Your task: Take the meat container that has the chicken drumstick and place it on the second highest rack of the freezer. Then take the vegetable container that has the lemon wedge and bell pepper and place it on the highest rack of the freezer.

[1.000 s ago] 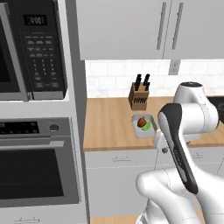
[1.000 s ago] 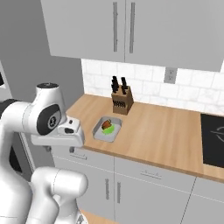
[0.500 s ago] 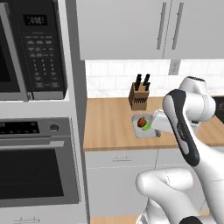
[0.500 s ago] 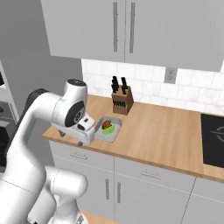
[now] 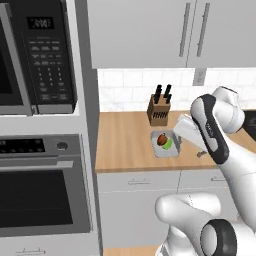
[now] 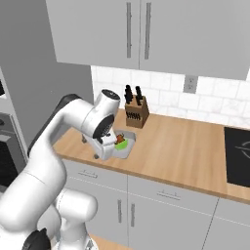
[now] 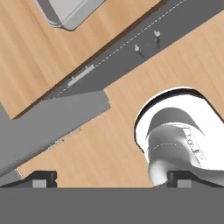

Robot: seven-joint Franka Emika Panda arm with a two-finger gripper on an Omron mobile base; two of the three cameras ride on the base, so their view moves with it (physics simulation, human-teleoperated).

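Observation:
A grey vegetable container (image 5: 161,150) sits on the wooden counter (image 5: 125,145) near its front edge. It holds the dark red bell pepper (image 5: 161,139) and the green lemon wedge (image 5: 169,144); both also show as pepper (image 6: 118,138) and wedge (image 6: 121,144). My gripper (image 6: 101,155) hangs at the counter's front edge, just beside the container (image 6: 126,146), pointing down. The hand view gives the gripper (image 7: 111,178) as open and holding nothing, its fingertips (image 7: 41,178) wide apart, with a corner of the container (image 7: 70,11) at the top. The freezer and the chicken drumstick are out of view.
A knife block (image 5: 159,107) stands behind the container against the tiled wall. A microwave (image 5: 40,55) and black-windowed oven (image 5: 45,195) fill the tall unit left of the counter. A black cooktop (image 6: 238,151) lies at the counter's right end. Cabinets (image 6: 136,34) hang overhead.
The arm has shifted a little, carrying the hand at the counter's front edge closer to the vegetable container. The container has not moved.

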